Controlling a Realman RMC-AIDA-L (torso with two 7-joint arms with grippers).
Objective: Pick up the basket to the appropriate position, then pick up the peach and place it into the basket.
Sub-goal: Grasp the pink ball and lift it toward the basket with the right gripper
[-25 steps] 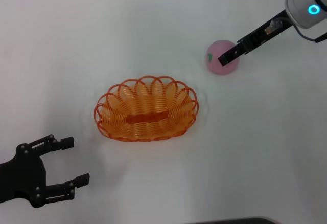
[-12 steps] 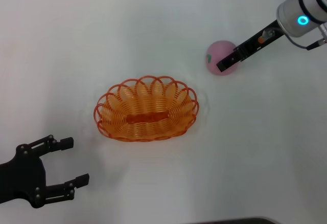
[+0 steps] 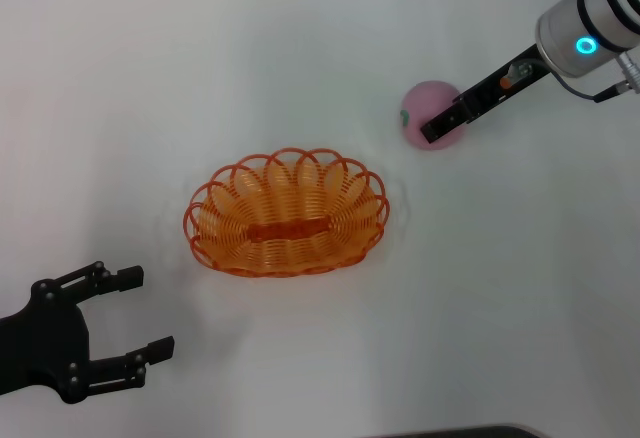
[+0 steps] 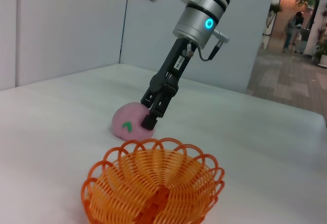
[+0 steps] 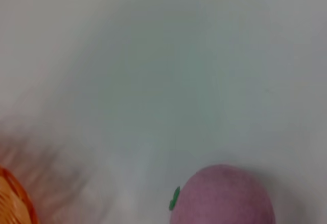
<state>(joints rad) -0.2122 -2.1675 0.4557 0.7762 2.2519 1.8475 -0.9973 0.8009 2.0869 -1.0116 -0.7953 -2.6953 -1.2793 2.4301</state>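
The orange wire basket (image 3: 287, 213) stands in the middle of the white table; it also shows close up in the left wrist view (image 4: 153, 188). The pink peach (image 3: 423, 108) lies to its far right, green mark toward the basket, and shows in the left wrist view (image 4: 127, 123) and the right wrist view (image 5: 222, 196). My right gripper (image 3: 440, 124) is down at the peach, open, with one finger (image 4: 152, 117) across its near side. My left gripper (image 3: 150, 314) is open and empty at the near left, apart from the basket.
The white table (image 3: 300, 58) stretches around both things. A grey wall (image 4: 66, 24) and a corridor show behind the table in the left wrist view.
My right arm has moved down and a little toward the basket, bringing its gripper lower onto the peach. The basket and the left arm have not moved.
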